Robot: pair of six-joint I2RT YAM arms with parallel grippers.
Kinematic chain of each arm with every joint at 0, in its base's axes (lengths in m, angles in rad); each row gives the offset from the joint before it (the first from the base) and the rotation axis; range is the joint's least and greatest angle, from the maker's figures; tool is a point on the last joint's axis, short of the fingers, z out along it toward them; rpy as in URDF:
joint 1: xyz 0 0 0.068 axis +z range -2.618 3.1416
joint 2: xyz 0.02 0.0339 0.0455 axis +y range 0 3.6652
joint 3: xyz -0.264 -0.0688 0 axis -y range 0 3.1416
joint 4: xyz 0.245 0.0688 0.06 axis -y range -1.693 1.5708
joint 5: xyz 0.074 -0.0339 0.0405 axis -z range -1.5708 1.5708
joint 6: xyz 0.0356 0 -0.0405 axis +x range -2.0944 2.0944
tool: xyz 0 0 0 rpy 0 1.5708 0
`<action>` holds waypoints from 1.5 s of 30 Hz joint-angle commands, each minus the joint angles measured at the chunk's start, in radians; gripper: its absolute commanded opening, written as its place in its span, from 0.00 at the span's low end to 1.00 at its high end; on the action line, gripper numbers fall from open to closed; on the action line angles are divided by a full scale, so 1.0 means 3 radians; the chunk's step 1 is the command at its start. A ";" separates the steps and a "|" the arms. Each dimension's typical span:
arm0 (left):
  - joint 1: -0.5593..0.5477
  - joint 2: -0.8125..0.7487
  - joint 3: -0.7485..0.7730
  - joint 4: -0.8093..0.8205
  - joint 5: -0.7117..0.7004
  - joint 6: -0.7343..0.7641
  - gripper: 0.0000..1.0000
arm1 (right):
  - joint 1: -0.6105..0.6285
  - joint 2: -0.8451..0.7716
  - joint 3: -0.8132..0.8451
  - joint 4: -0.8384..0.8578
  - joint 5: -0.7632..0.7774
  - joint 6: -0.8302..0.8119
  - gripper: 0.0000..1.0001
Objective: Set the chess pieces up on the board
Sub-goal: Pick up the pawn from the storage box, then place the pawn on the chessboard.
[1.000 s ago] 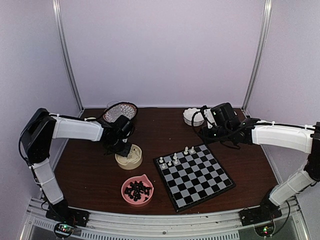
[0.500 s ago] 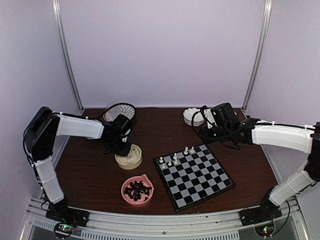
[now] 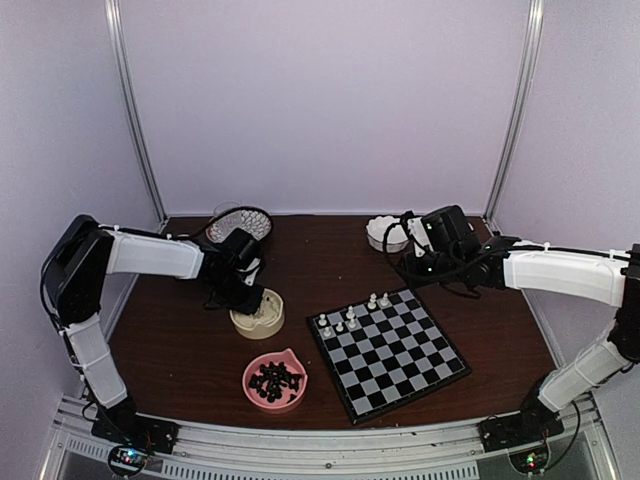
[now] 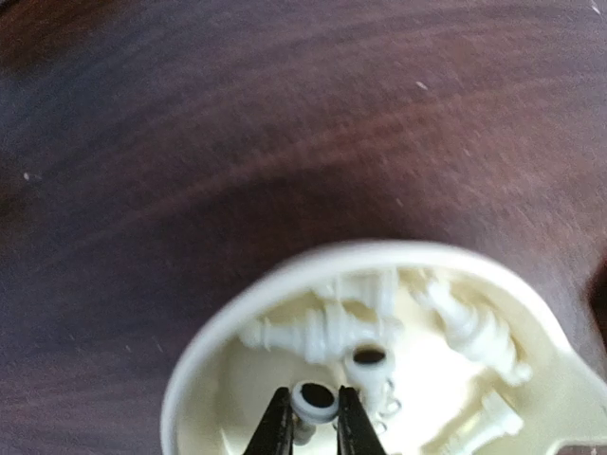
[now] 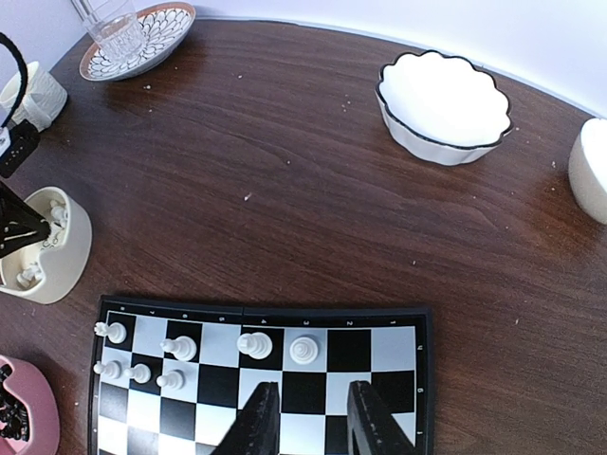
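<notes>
A cream bowl [image 4: 237,303] holds several white chess pieces lying jumbled. My left gripper [image 4: 314,391] reaches into it and is shut on the round base of one white piece [image 4: 315,403]. In the top view the left gripper [image 3: 252,298] sits over that bowl [image 3: 262,330], left of the board [image 3: 400,365]. Several white pieces [image 3: 350,318] stand along the board's far rows. My right gripper [image 5: 305,391] hovers open over the board [image 5: 379,353], just short of a white piece [image 5: 303,350], with nothing between its fingers.
A pink bowl [image 3: 274,380] of black pieces sits near the front, left of the board. A white scalloped bowl [image 5: 444,106] is at the back right, a white cup [image 5: 590,171] beyond it. A patterned plate with a glass [image 5: 137,38] stands at the back left.
My left gripper's jaws have closed onto a white piece inside the cream bowl, and the left arm shifted slightly. The right arm has not moved.
</notes>
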 commanded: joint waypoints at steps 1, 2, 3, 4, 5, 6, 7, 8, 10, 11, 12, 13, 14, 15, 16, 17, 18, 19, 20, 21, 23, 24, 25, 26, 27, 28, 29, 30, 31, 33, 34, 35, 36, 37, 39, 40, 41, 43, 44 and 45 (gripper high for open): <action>0.0015 -0.0379 -0.0196 0.0182 0.0326 0.0030 0.04 | -0.0014 -0.0043 -0.0038 0.0065 -0.0039 0.0017 0.28; 0.0013 -0.0446 -0.0242 0.0218 0.0335 0.0024 0.05 | -0.0011 -0.0057 -0.0047 0.0070 -0.0058 0.0009 0.28; 0.0013 -0.0513 -0.0278 0.0237 0.0421 0.0014 0.05 | -0.0009 -0.0080 -0.0059 0.0088 -0.0081 0.0000 0.28; 0.0013 -0.0570 -0.0302 0.0243 0.0471 -0.0001 0.06 | -0.0009 -0.0109 -0.0082 0.0114 -0.0093 -0.0001 0.28; 0.0009 -0.0617 -0.0321 0.0252 0.0511 -0.0011 0.06 | -0.0009 -0.0142 -0.0107 0.0141 -0.0093 -0.0002 0.28; 0.0008 -0.0661 -0.0338 0.0260 0.0536 -0.0019 0.06 | -0.0009 -0.0166 -0.0122 0.0157 -0.0089 -0.0007 0.28; 0.0003 -0.0702 -0.0358 0.0271 0.0565 -0.0021 0.06 | -0.0009 -0.0188 -0.0136 0.0171 -0.0081 -0.0016 0.28; -0.0001 -0.0746 -0.0375 0.0283 0.0598 -0.0021 0.06 | -0.0007 -0.0205 -0.0143 0.0170 -0.0077 -0.0019 0.28; -0.0004 -0.0796 -0.0410 0.0323 0.0700 -0.0026 0.06 | -0.0005 -0.0229 -0.0158 0.0189 -0.0092 -0.0029 0.28; -0.0011 -0.0815 -0.0425 0.0363 0.0793 -0.0026 0.06 | -0.0004 -0.0238 -0.0164 0.0200 -0.0123 -0.0048 0.28; -0.0026 -0.0832 -0.0439 0.0419 0.0928 -0.0026 0.06 | -0.0004 -0.0248 -0.0177 0.0223 -0.0149 -0.0070 0.29; -0.0052 -0.0843 -0.0445 0.0475 0.1047 -0.0030 0.07 | 0.0000 -0.0266 -0.0196 0.0268 -0.0222 -0.0093 0.29; -0.0100 -0.0850 -0.0443 0.0519 0.1140 -0.0031 0.07 | 0.0005 -0.0289 -0.0216 0.0299 -0.0261 -0.0110 0.29; -0.0157 -0.0854 -0.0430 0.0549 0.1203 -0.0028 0.07 | 0.0008 -0.0323 -0.0237 0.0325 -0.0277 -0.0122 0.29; -0.0222 -0.0847 -0.0407 0.0583 0.1245 -0.0013 0.08 | 0.0011 -0.0363 -0.0268 0.0360 -0.0275 -0.0133 0.29; -0.0294 -0.0846 -0.0385 0.0603 0.1259 0.0004 0.08 | 0.0011 -0.0421 -0.0316 0.0394 -0.0273 -0.0142 0.29; -0.0360 -0.0843 -0.0362 0.0619 0.1260 0.0019 0.08 | 0.0011 -0.0473 -0.0355 0.0431 -0.0271 -0.0148 0.29; -0.0435 -0.0843 -0.0340 0.0635 0.1253 0.0035 0.08 | 0.0014 -0.0525 -0.0393 0.0461 -0.0262 -0.0150 0.29; -0.0507 -0.0837 -0.0313 0.0648 0.1241 0.0060 0.08 | 0.0012 -0.0576 -0.0437 0.0494 -0.0252 -0.0143 0.29; -0.0585 -0.0831 -0.0285 0.0657 0.1198 0.0078 0.08 | 0.0011 -0.0628 -0.0472 0.0515 -0.0247 -0.0144 0.29; -0.0811 -0.0811 -0.0238 0.0696 0.1069 0.0100 0.08 | 0.0011 -0.0735 -0.0544 0.0531 -0.0240 -0.0132 0.29; -0.0901 -0.0779 -0.0202 0.0734 0.1042 0.0105 0.08 | 0.0011 -0.0792 -0.0590 0.0537 -0.0239 -0.0122 0.29; -0.0981 -0.0723 -0.0152 0.0754 0.1042 0.0107 0.08 | 0.0011 -0.0844 -0.0647 0.0554 -0.0238 -0.0114 0.29; -0.1042 -0.0651 -0.0081 0.0751 0.1058 0.0107 0.09 | 0.0011 -0.0899 -0.0697 0.0562 -0.0240 -0.0095 0.29; -0.1098 -0.0562 -0.0005 0.0744 0.1086 0.0104 0.09 | 0.0011 -0.0947 -0.0753 0.0567 -0.0248 -0.0082 0.29; -0.1144 -0.0482 0.0067 0.0737 0.1115 0.0102 0.09 | 0.0011 -0.1001 -0.0807 0.0574 -0.0263 -0.0065 0.29; -0.1203 -0.0396 0.0146 0.0712 0.1131 0.0106 0.09 | 0.0011 -0.1047 -0.0852 0.0571 -0.0274 -0.0047 0.29; -0.1255 -0.0321 0.0217 0.0686 0.1134 0.0118 0.08 | 0.0010 -0.1092 -0.0901 0.0568 -0.0283 -0.0033 0.29; -0.1299 -0.0252 0.0297 0.0657 0.1119 0.0128 0.08 | 0.0014 -0.1145 -0.0968 0.0567 -0.0284 -0.0021 0.29; -0.1397 -0.0121 0.0452 0.0558 0.1074 0.0166 0.09 | 0.0011 -0.1259 -0.1076 0.0583 -0.0292 0.0005 0.29; -0.1434 -0.0042 0.0531 0.0506 0.1051 0.0186 0.09 | 0.0011 -0.1311 -0.1122 0.0585 -0.0302 0.0020 0.29; -0.1477 0.0026 0.0608 0.0449 0.1026 0.0205 0.09 | 0.0011 -0.1361 -0.1170 0.0585 -0.0303 0.0027 0.29; -0.1511 0.0104 0.0682 0.0402 0.0999 0.0224 0.09 | 0.0011 -0.1412 -0.1214 0.0585 -0.0300 0.0033 0.30; -0.1542 0.0177 0.0747 0.0362 0.0965 0.0250 0.09 | 0.0011 -0.1458 -0.1258 0.0587 -0.0283 0.0030 0.30; -0.1610 0.0344 0.0852 0.0298 0.0894 0.0291 0.09 | 0.0011 -0.1573 -0.1336 0.0582 -0.0203 0.0028 0.30; -0.1639 0.0406 0.0890 0.0281 0.0851 0.0310 0.09 | 0.0012 -0.1626 -0.1373 0.0589 -0.0182 0.0028 0.30; -0.1668 0.0454 0.0921 0.0271 0.0808 0.0326 0.09 | 0.0013 -0.1686 -0.1412 0.0604 -0.0123 0.0028 0.30; -0.1704 0.0541 0.0960 0.0264 0.0737 0.0342 0.09 | 0.0012 -0.1790 -0.1473 0.0636 -0.0030 0.0021 0.32; -0.1710 0.0577 0.0982 0.0257 0.0723 0.0346 0.09 | 0.0011 -0.1834 -0.1498 0.0646 0.0009 0.0016 0.32; -0.1714 0.0613 0.1001 0.0239 0.0717 0.0347 0.09 | 0.0014 -0.1868 -0.1520 0.0649 0.0035 0.0013 0.32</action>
